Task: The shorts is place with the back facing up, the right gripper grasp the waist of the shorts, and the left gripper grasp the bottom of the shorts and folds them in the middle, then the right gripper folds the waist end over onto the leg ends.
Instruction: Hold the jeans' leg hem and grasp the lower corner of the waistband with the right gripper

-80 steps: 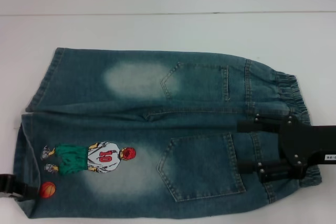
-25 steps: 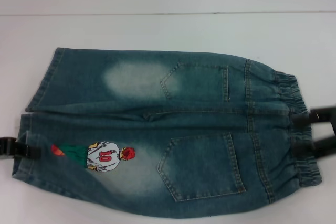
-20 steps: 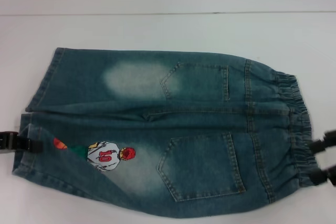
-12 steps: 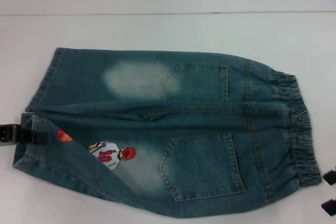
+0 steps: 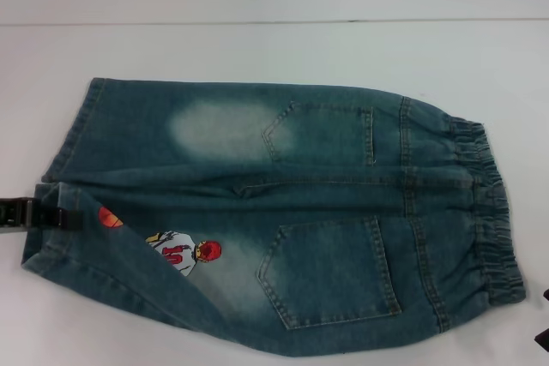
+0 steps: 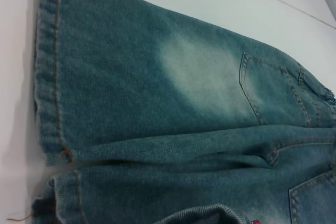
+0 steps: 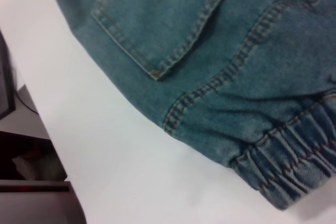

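Shorts (image 5: 274,212) lie flat on the white table (image 5: 274,49), back side up, with the two patch pockets visible and nothing seen in them. Waist of the shorts (image 5: 489,212) is toward the robot's right; bottom of the shorts (image 5: 64,169) toward its left. Left gripper (image 5: 39,214) is at the near leg hem, fingers clamped on the denim, corner folded over, partly covering the print. Right gripper (image 5: 543,332) sits at the frame edge, clear of the waistband; its fingers are open.
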Robot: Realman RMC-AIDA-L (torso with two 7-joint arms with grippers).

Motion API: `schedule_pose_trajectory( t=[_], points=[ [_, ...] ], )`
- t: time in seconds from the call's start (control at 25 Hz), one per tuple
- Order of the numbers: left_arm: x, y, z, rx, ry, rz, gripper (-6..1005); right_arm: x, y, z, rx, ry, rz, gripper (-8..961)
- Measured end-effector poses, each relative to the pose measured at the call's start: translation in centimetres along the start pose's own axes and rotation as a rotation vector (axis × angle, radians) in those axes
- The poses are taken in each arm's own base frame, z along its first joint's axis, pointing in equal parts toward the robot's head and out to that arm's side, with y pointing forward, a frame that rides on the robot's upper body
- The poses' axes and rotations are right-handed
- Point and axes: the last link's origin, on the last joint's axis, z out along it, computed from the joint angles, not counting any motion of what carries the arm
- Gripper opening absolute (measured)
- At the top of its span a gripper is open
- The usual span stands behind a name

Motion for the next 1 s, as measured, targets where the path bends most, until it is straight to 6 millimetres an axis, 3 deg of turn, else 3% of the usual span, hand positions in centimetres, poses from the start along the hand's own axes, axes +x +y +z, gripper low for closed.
schedule_pose_trajectory(
  t=[1.0],
  points=[
    [-0.3, 0.1, 0.7, -0.024, 0.001, 0.013, 19, -2.6, -0.2, 1.0, 0.013, -0.038, -0.04, 930]
  ],
)
